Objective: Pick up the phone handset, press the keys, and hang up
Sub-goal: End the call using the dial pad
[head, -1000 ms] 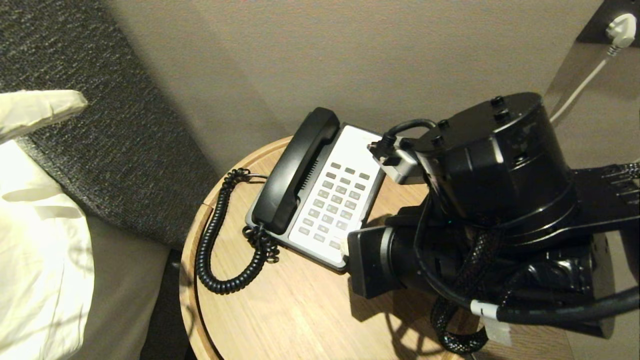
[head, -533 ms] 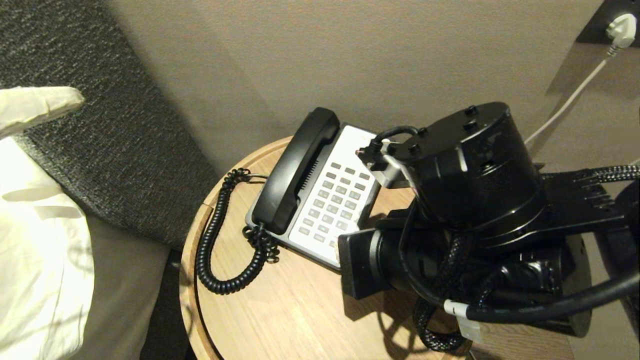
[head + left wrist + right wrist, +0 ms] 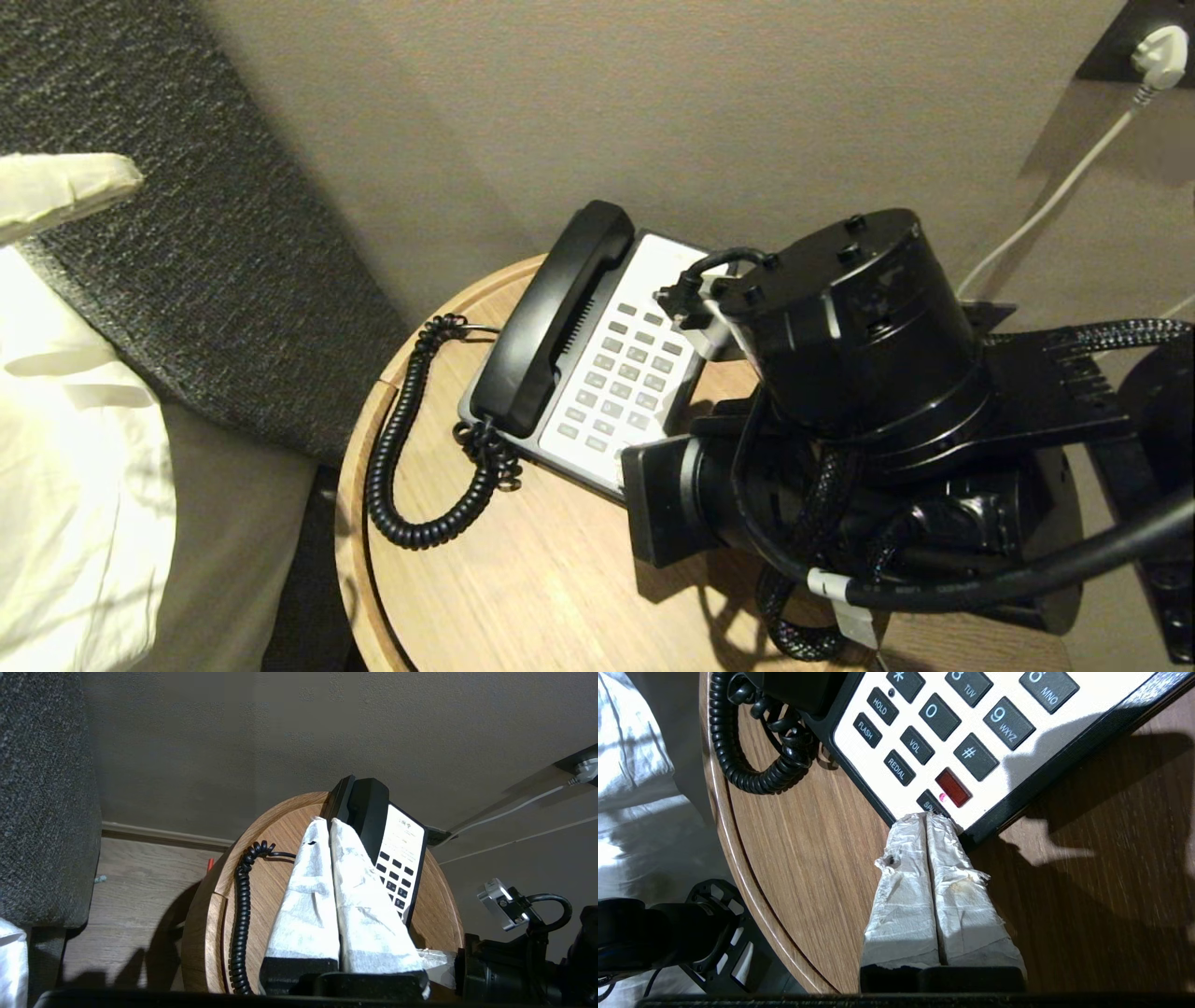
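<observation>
At the phone's near corner, my right gripper [image 3: 927,817], fingers pressed together and empty, rests beside the keys [image 3: 952,732]; the phone handset [image 3: 551,317] lies cradled; my left gripper [image 3: 327,823] hovers closed.

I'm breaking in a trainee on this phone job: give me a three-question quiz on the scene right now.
1. True or false: the phone handset rests in its cradle on the phone base.
2. Which key do the shut right claw tips reach? A) REDIAL B) the key beside the red button at the faceplate's corner C) the 9 key
3. Fill in: the coiled cord lies on the round ____ table.

Key:
1. True; neither claw holds it.
2. B; the tips partly cover its label.
3. Wooden.

The left claw, also shut, hovers beside the handset, apart from the keys.
</observation>
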